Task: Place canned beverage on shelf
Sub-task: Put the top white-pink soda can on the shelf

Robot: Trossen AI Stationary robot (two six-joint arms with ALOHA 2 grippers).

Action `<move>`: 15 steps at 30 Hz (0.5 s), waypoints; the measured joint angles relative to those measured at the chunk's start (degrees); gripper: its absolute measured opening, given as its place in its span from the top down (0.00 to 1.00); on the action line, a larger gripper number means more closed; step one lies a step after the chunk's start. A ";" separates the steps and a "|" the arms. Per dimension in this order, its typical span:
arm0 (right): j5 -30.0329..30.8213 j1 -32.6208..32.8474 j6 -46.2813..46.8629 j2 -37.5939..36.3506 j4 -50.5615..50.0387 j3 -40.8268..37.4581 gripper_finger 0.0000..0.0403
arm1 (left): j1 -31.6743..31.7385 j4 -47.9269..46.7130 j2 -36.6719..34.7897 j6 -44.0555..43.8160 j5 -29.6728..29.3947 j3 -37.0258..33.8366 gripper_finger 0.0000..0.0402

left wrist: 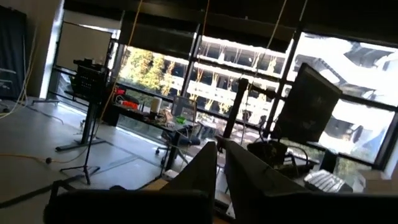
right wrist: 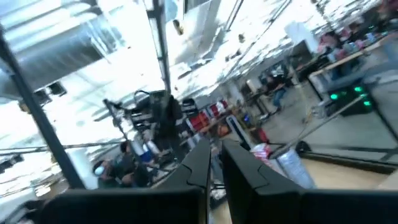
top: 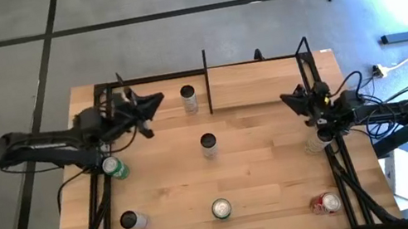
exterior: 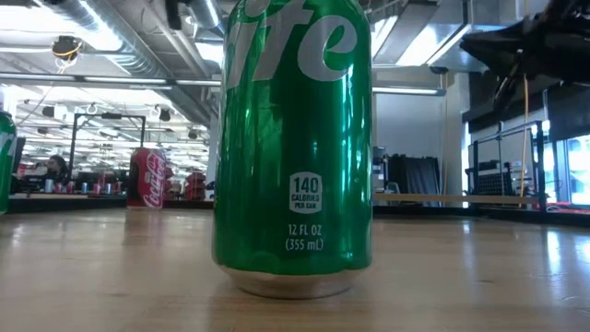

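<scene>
The shelf (top: 257,81), a light wooden board framed by thin black rods, stands at the table's far edge, right of the middle. Several cans stand on the tabletop: a silver can (top: 188,97) just left of the shelf, a dark-topped can (top: 208,143) at the middle, and a green can (top: 221,209) near the front, which fills the low view (exterior: 293,148). My left gripper (top: 156,102) hovers left of the silver can, shut and empty (left wrist: 221,168). My right gripper (top: 289,99) hovers by the shelf's near right corner, shut and empty (right wrist: 216,165).
A green can (top: 116,169) stands by my left arm. Another can (top: 130,221) stands at the front left. A red can (top: 327,203) stands at the front right. A pale can (top: 314,142) stands beside my right arm. A red can (exterior: 147,177) shows far back in the low view.
</scene>
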 joint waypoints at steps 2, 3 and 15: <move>1.39 -0.01 0.34 0.04 0.72 0.00 0.93 | 0.99 -2.02 2.50 -1.16 0.85 2.21 0.83; 1.68 -0.02 0.36 0.02 1.17 0.00 0.93 | 1.42 -3.66 3.63 -1.30 1.72 3.53 0.79; -0.73 -0.02 0.28 0.02 -5.94 4.16 0.93 | 5.06 -40.34 20.25 -2.56 13.68 28.85 0.32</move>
